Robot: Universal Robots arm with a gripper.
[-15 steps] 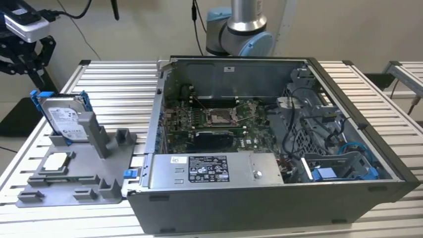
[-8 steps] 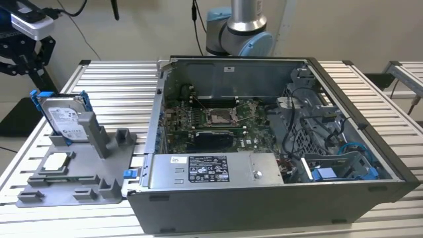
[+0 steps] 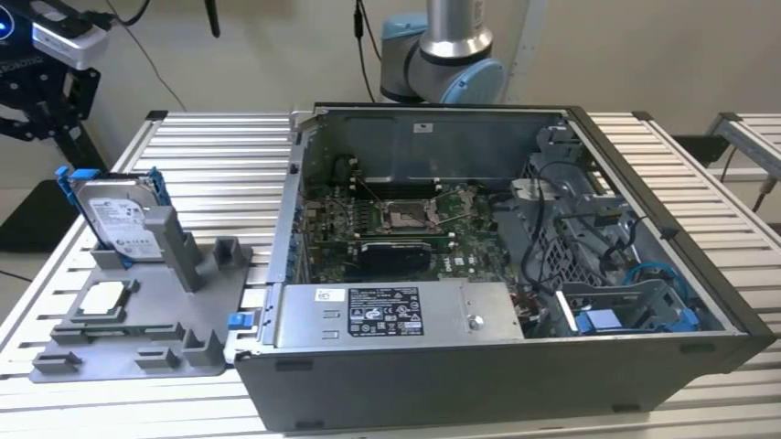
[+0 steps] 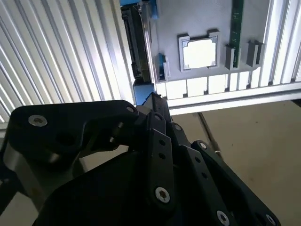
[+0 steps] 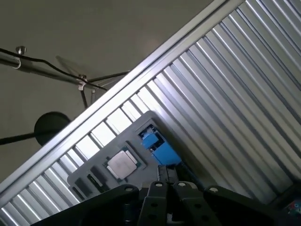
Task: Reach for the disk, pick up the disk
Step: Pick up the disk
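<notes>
The disk point(image 3: 120, 215) stands upright in a slot of a grey holder point(image 3: 146, 343) at the exterior view's left, its white label facing out and its blue carrier around the edge. My gripper point(image 3: 31, 123) hangs above and beyond it, at the exterior view's upper left, clear of the disk. In the second wrist view the disk point(image 4: 138, 42) shows edge-on past the black fingers of the gripper point(image 4: 150, 100), which stand together with nothing between them. In the first wrist view the disk's blue carrier point(image 5: 157, 148) lies just beyond the gripper point(image 5: 167, 181).
A small square silver processor chip point(image 3: 101, 300) point(image 4: 200, 52) point(image 5: 123, 164) lies flat on the grey holder beside the disk. An open computer case point(image 3: 488, 366) takes up the middle of the ribbed aluminium table point(image 3: 219, 155). The arm's base point(image 3: 440, 55) stands behind the case.
</notes>
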